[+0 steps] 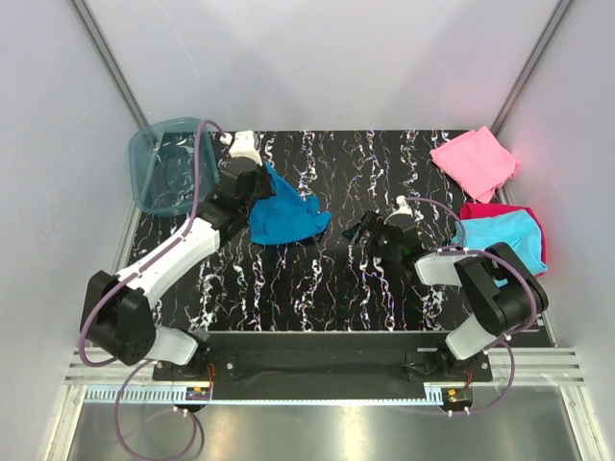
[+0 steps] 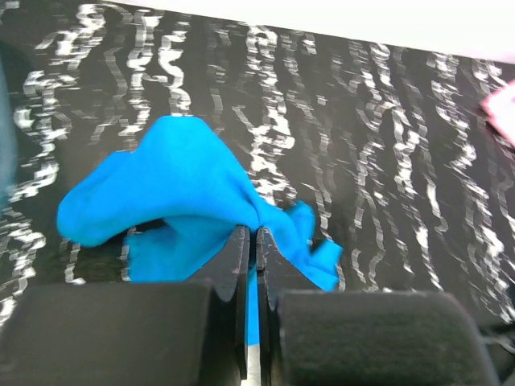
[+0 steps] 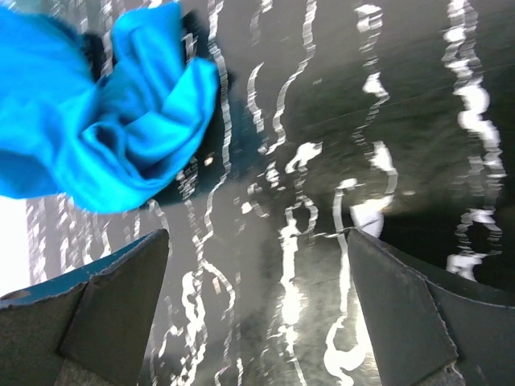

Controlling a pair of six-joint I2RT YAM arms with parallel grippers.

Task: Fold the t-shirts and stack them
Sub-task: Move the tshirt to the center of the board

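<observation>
Teal-blue t-shirt [image 1: 285, 217] hangs bunched from the left gripper over the marbled table [image 1: 317, 288], left of centre, near the blue tub [image 1: 165, 168]. Left gripper [image 2: 256, 235] is clamped tight on a pinch of the cloth, jaws almost meeting with fabric between them. The rest of the shirt hangs down to the table. My guess: it holds an edge so the shirt can be spread flat for folding.

Right gripper [image 3: 256, 237] is spread wide and holds nothing. It sits low over the middle of the table, pointed at the shirt, probably placed to take a second corner.

Folded shirts are parked on the right, out of the work area. The pink t-shirt [image 1: 474, 159] is at the far right corner. The cyan t-shirt [image 1: 504, 232] lies on the magenta-red t-shirt [image 1: 480, 208], by the right arm.

Top view gives the whole layout, with the tub and the folded shirts. Left wrist view alone shows the actual pinch, which the arm hides from above. Right wrist view shows bare table between the open fingers and the shirt, so no contact.
</observation>
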